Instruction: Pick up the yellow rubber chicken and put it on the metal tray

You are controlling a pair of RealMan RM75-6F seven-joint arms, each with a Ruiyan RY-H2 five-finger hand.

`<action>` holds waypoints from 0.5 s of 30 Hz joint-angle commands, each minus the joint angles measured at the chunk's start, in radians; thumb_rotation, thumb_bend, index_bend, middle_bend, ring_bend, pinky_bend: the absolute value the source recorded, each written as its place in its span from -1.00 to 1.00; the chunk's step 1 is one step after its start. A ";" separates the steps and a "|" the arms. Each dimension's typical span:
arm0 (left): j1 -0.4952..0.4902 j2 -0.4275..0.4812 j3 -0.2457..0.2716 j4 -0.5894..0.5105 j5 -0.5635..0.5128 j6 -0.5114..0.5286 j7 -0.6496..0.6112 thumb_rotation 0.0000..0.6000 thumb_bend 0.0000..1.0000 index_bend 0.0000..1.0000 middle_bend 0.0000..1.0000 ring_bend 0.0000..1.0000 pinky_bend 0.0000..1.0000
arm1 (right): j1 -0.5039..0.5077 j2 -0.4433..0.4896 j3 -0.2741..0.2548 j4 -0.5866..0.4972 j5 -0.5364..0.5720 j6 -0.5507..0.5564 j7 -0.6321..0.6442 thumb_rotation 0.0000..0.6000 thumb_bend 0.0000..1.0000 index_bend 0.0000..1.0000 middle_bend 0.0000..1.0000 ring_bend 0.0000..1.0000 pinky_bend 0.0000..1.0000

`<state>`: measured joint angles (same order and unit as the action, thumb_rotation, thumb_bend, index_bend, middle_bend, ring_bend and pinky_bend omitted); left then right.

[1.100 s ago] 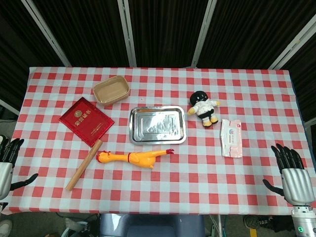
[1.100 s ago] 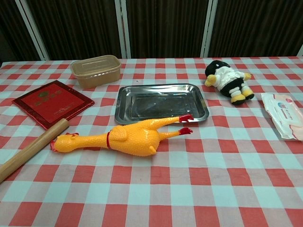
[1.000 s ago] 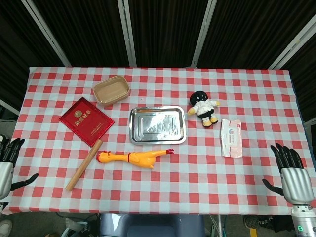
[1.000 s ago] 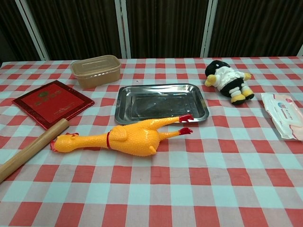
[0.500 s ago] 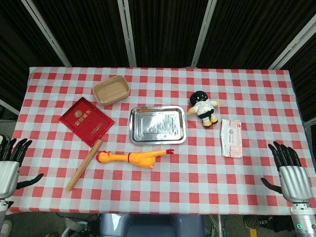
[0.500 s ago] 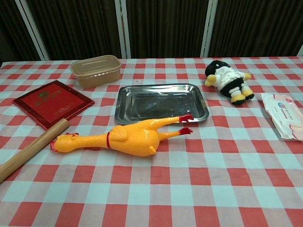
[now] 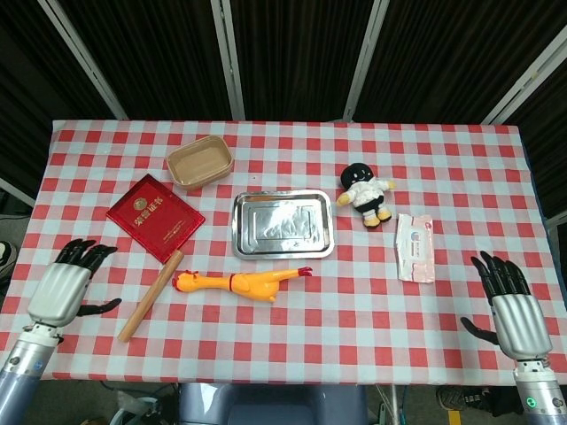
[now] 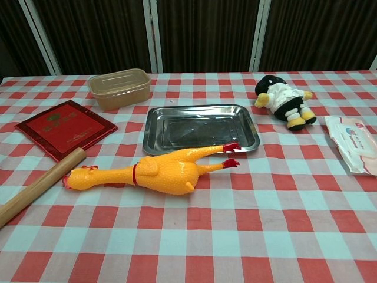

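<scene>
The yellow rubber chicken point(image 7: 237, 283) point(image 8: 154, 171) lies on its side on the checked cloth, head to the left and red feet toward the metal tray point(image 7: 282, 225) point(image 8: 200, 127) just behind it. The tray holds nothing. My left hand point(image 7: 67, 283) hovers over the table's front left, fingers spread and holding nothing, well left of the chicken. Over the front right corner my right hand point(image 7: 508, 305) is also spread and holds nothing. Neither hand shows in the chest view.
A wooden rolling pin point(image 7: 151, 296) point(image 8: 36, 186) lies between my left hand and the chicken's head. A red booklet point(image 7: 155, 217) and a tan box point(image 7: 200, 164) sit at the back left. A plush toy point(image 7: 367, 193) and a wipes pack point(image 7: 415, 247) lie to the right.
My left hand has moved down and to the right, in over the table's front left. My right hand has crept slightly to the left. The objects have not moved.
</scene>
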<state>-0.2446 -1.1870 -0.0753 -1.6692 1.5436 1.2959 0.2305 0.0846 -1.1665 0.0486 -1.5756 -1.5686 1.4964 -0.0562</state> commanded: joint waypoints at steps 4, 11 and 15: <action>-0.109 -0.105 -0.029 0.038 -0.018 -0.119 0.064 1.00 -0.84 -0.49 -0.44 -0.51 -0.33 | 0.003 -0.001 -0.006 -0.005 -0.003 -0.008 0.012 1.00 -0.66 -1.00 -0.93 -0.91 -0.85; -0.229 -0.248 -0.045 0.091 -0.063 -0.269 0.133 1.00 -0.84 -0.47 -0.41 -0.49 -0.27 | -0.009 0.004 -0.013 -0.009 -0.006 0.006 0.023 1.00 -0.66 -1.00 -0.93 -0.91 -0.85; -0.256 -0.308 -0.050 0.115 -0.109 -0.295 0.211 1.00 -0.83 -0.47 -0.43 -0.49 -0.31 | -0.017 0.008 -0.016 -0.008 -0.007 0.017 0.030 1.00 -0.66 -1.00 -0.93 -0.91 -0.85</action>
<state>-0.4740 -1.4569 -0.1191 -1.5743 1.4650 1.0278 0.4005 0.0684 -1.1594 0.0325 -1.5836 -1.5752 1.5125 -0.0271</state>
